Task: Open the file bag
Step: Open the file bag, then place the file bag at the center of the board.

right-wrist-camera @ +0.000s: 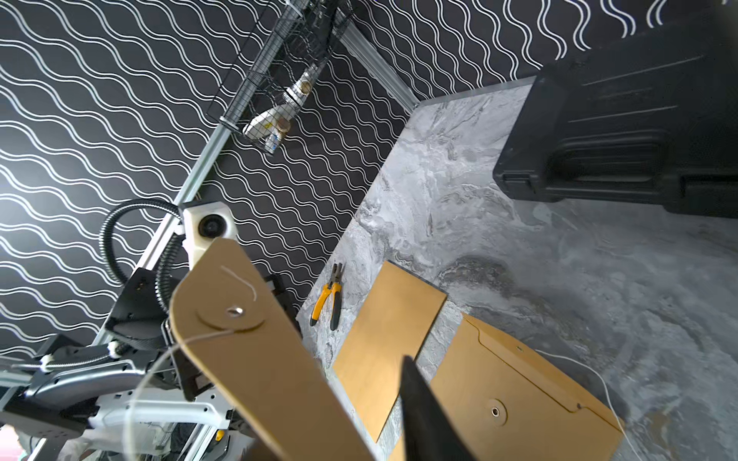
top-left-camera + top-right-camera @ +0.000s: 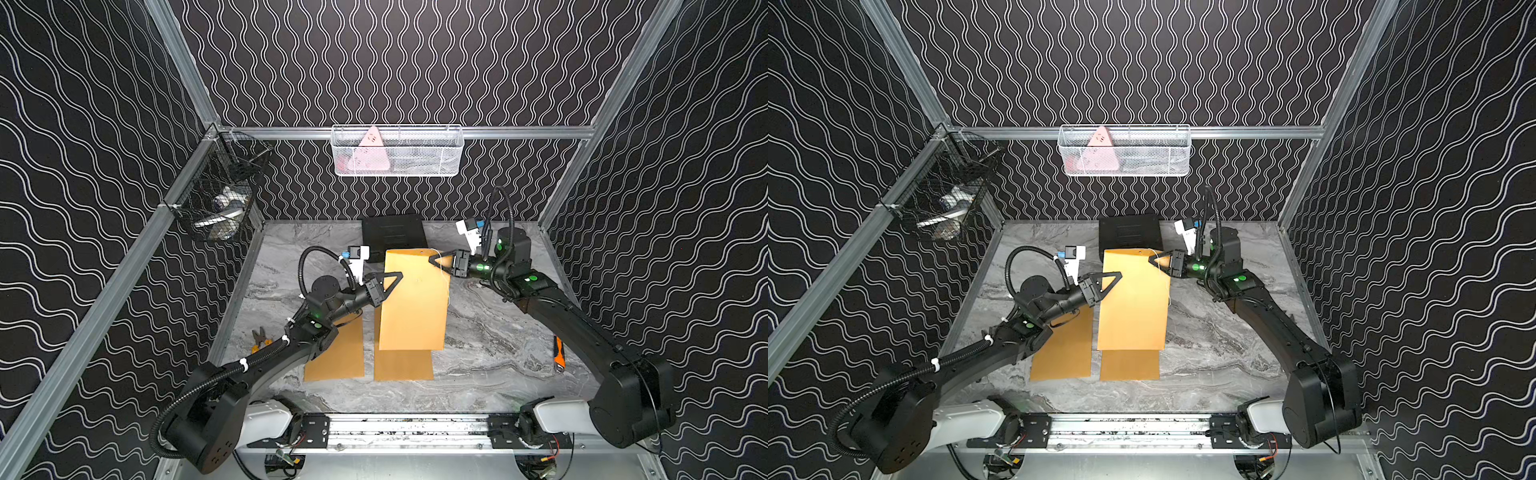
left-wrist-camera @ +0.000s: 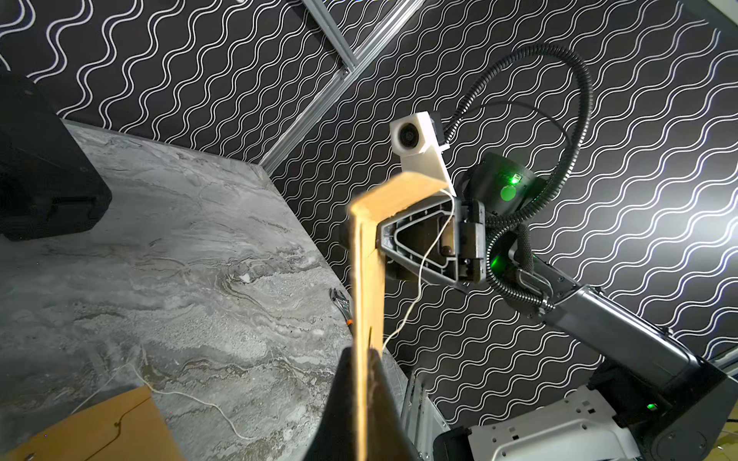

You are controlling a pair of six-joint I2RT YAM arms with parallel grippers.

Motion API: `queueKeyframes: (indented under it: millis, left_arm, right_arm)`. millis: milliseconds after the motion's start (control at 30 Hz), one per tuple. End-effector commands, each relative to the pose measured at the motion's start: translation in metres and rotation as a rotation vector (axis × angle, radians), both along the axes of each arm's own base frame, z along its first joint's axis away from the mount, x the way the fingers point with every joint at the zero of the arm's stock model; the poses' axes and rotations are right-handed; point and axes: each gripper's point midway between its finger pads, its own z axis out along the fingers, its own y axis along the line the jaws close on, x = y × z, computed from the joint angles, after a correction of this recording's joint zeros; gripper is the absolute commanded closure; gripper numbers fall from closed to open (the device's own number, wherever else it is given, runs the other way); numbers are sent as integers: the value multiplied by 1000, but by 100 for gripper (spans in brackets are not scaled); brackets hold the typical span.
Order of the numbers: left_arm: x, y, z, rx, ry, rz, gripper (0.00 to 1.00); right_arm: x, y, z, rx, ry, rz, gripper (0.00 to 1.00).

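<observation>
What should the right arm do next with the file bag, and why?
Probably shut the right gripper on the flap and peel it back. The left gripper clamps the file bag by its edge, off the table, and the string hangs loose, seemingly unwound.

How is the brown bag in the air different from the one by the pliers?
The lifted brown paper file bag is pinched by the left gripper; the flat brown paper file bag lies on the marble table. The lifted bag shows a white string; the flat bag shows none. Both are brown.
</observation>
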Motion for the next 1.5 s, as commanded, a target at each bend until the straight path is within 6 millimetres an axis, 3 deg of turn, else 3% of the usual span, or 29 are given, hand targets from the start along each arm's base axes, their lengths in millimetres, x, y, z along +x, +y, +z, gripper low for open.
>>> queueKeyframes:
  millis: [0, 233, 467, 600, 800, 900, 1033, 1167, 1333, 1467]
  left_arm:
    - [0, -1, 8, -14, -33, -7, 100]
    - [4, -3, 3, -4, -25, -3, 99]
    - [10, -4, 2, 27, -24, 11, 73]
    - [14, -6, 8, 36, -37, 11, 69]
    - [18, -9, 12, 24, -44, 8, 99]
    - [20, -7, 10, 24, -43, 26, 100]
    - [25, -2, 9, 31, -46, 64, 100]
    - [31, 4, 7, 30, -46, 111, 100]
    - [37, 6, 5, 6, -45, 134, 100]
    - [41, 4, -2, -17, -28, 129, 100]
  right_arm:
    - [-6, 6, 16, 54, -35, 56, 78]
    - [-5, 5, 18, 55, -35, 59, 96]
    - [-6, 3, 12, 7, -25, 58, 100]
    - [-9, 1, 9, -25, -25, 52, 100]
    - [-13, -1, 3, -43, -12, 54, 100]
    - [-16, -2, 0, -45, -1, 52, 94]
    - [-21, -5, -6, -44, 21, 42, 74]
    - [-27, -8, -14, -45, 46, 33, 66]
    - [-34, -11, -25, -40, 81, 22, 70]
    - [-37, -13, -31, -54, 102, 12, 86]
